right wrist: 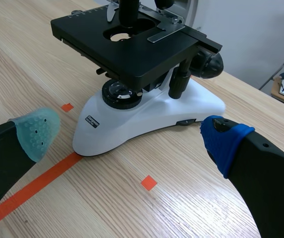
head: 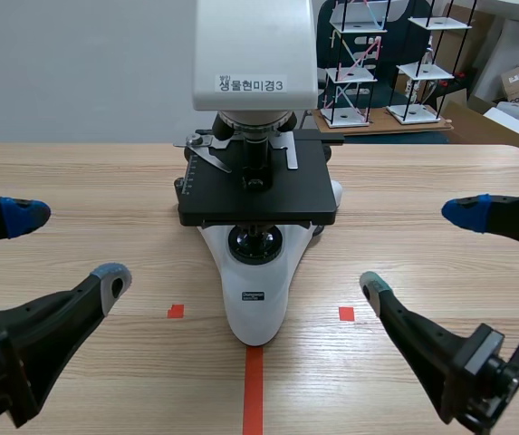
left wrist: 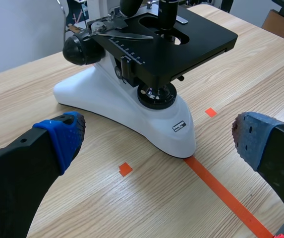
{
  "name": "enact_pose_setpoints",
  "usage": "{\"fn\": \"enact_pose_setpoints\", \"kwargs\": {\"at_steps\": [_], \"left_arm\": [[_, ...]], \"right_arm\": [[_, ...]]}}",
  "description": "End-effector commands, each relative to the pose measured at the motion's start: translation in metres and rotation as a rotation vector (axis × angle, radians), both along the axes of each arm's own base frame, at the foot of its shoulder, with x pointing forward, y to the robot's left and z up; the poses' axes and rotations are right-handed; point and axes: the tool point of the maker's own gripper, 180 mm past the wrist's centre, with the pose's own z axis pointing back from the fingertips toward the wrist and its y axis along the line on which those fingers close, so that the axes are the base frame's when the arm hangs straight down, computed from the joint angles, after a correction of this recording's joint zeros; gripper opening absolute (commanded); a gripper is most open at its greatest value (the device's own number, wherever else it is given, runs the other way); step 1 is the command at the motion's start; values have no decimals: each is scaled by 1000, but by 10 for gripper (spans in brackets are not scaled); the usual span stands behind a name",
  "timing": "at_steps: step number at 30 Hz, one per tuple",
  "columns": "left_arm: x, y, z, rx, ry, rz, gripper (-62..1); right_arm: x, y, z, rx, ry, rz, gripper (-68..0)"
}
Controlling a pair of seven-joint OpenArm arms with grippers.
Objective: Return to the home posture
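A microscope (head: 257, 299) stands at the middle of the wooden table (head: 78, 172). The left gripper (head: 67, 246) and right gripper (head: 419, 252) sit low on either side, clear of it, fingers spread wide, holding nothing. The arms seem at or near home, needing at most a slight retreat.

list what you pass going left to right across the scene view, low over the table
left gripper, open → microscope, standing in the middle → right gripper, open
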Motion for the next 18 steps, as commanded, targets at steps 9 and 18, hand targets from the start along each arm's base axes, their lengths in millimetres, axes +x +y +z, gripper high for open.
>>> {"fn": "enact_pose_setpoints", "kwargs": {"at_steps": [9, 18], "left_arm": [[0, 0, 4, -18, -10, 6, 14], [0, 0, 4, -18, -10, 6, 14]], "right_arm": [[4, 0, 9, 15, -28, 0, -52], [3, 1, 7, -3, -27, 4, -52]]}}
